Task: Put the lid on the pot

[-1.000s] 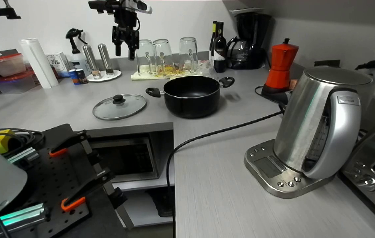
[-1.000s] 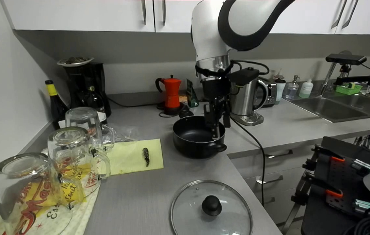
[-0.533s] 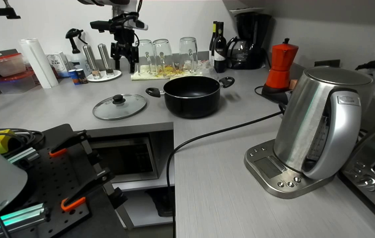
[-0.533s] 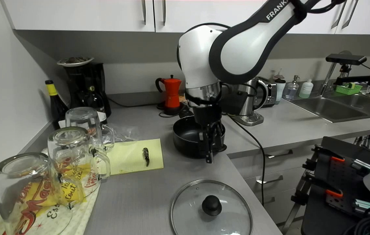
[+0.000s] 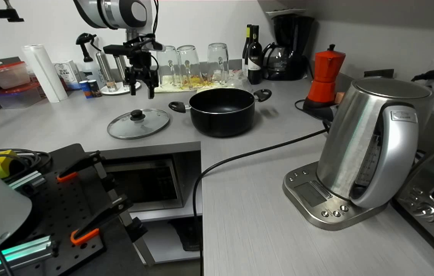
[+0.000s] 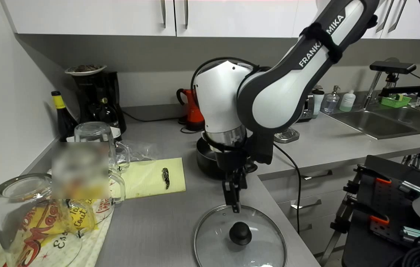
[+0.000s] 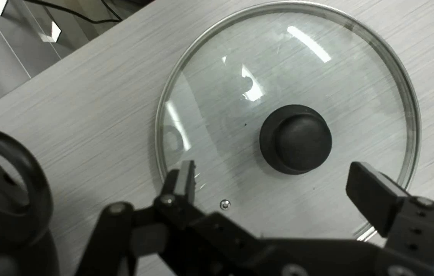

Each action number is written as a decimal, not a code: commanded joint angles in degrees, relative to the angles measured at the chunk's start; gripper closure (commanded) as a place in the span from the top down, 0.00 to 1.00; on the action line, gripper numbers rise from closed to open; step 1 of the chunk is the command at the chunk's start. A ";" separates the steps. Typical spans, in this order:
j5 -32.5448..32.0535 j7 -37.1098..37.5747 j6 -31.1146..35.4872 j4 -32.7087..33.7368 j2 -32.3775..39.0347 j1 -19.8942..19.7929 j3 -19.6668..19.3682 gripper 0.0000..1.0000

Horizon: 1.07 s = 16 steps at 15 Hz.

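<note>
The glass lid (image 5: 151, 122) with its dark knob (image 5: 137, 114) lies flat on the counter, left of the black pot (image 5: 222, 119) in an exterior view. In an exterior view the lid (image 6: 224, 246) is nearer the camera than the pot (image 6: 207, 161), which the arm partly hides. The pot stands uncovered. My gripper (image 5: 142, 94) is open and empty, above the lid. In an exterior view the gripper (image 6: 236, 208) overlaps the lid's far edge. In the wrist view the gripper (image 7: 272, 166) has its fingers wide apart, with the knob (image 7: 297, 138) ahead between them, untouched.
A pot handle (image 7: 35, 184) shows at the left of the wrist view. Glass mugs (image 5: 189, 67) stand behind the pot. A steel kettle (image 5: 362, 142), a red coffee maker (image 5: 324, 73) and a black cable (image 5: 255, 148) are beyond it. The counter's front edge (image 5: 151, 147) runs close to the lid.
My open gripper has moved a little sideways over the lid's edge and has come lower. The lid and the pot have not moved.
</note>
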 commanded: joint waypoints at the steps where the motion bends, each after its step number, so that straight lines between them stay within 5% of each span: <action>1: -2.52 -0.96 2.13 2.29 3.98 2.02 -0.76 1.00; 16: -4.98 -2.96 8.12 2.11 8.88 4.53 -1.19 1.00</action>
